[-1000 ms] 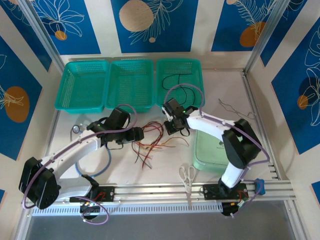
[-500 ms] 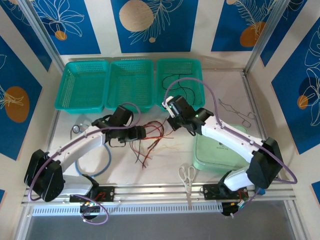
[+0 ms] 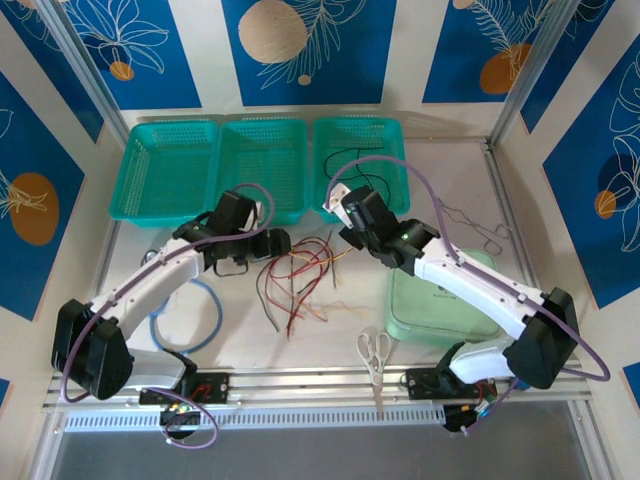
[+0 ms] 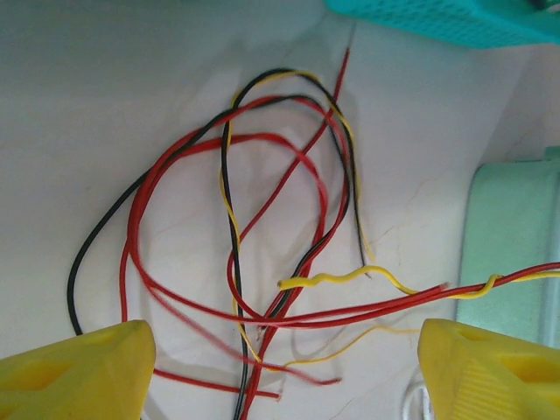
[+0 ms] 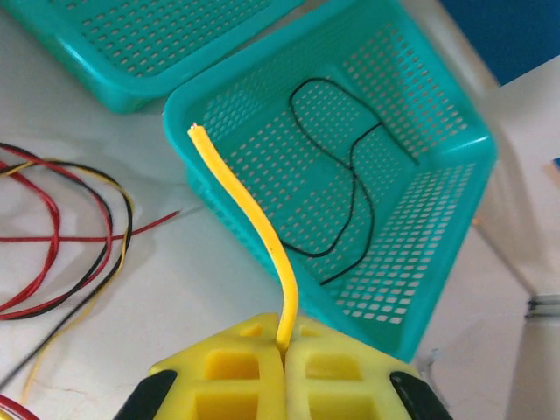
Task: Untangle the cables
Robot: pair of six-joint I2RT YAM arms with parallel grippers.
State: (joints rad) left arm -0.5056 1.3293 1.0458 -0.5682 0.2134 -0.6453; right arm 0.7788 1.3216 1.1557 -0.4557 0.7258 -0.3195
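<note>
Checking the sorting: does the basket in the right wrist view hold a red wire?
No, the basket holds just one black wire.

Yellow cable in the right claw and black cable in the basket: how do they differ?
The yellow cable is pinched in the shut right claw, its free end sticking out; the black cable lies loose on the basket floor. The yellow cable bends in one gentle curve; the black cable is looped. Both are thin, flexible wires.

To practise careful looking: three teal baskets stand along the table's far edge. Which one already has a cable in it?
The rightmost basket: a thin black cable lies inside, while the middle basket and left basket hold none.
</note>
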